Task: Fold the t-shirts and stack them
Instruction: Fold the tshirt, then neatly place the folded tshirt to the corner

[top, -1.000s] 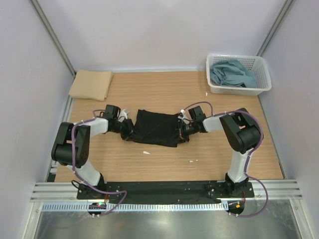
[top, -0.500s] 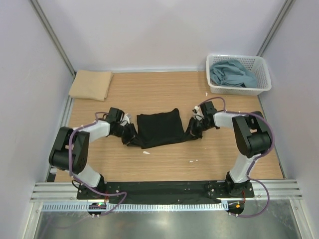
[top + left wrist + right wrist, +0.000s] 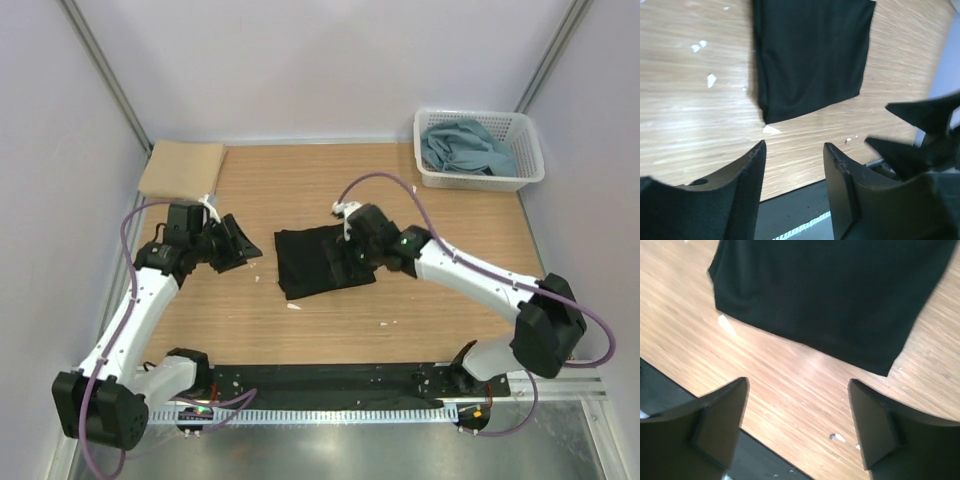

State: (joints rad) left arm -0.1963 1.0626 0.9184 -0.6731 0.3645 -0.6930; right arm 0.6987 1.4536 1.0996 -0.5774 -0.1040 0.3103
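A black t-shirt (image 3: 318,263) lies folded flat in the middle of the wooden table, also seen in the left wrist view (image 3: 810,55) and the right wrist view (image 3: 835,295). My left gripper (image 3: 244,250) hovers just left of it, jaws open and empty (image 3: 795,150). My right gripper (image 3: 352,255) hangs over the shirt's right part, jaws wide open with nothing between them (image 3: 797,385). A folded tan-beige t-shirt (image 3: 182,168) rests at the back left corner. Crumpled blue-grey t-shirts (image 3: 465,146) fill the basket.
A white lattice basket (image 3: 530,165) stands at the back right. Small white scraps (image 3: 293,306) lie on the wood near the black shirt's front edge. White walls close in on three sides, and a black base rail (image 3: 330,378) runs along the near edge.
Both grippers let go of the black shirt's ends and opened. The left arm drew back and rose to the left; the right arm swung in over the shirt. The shirt now lies folded about as wide as before.
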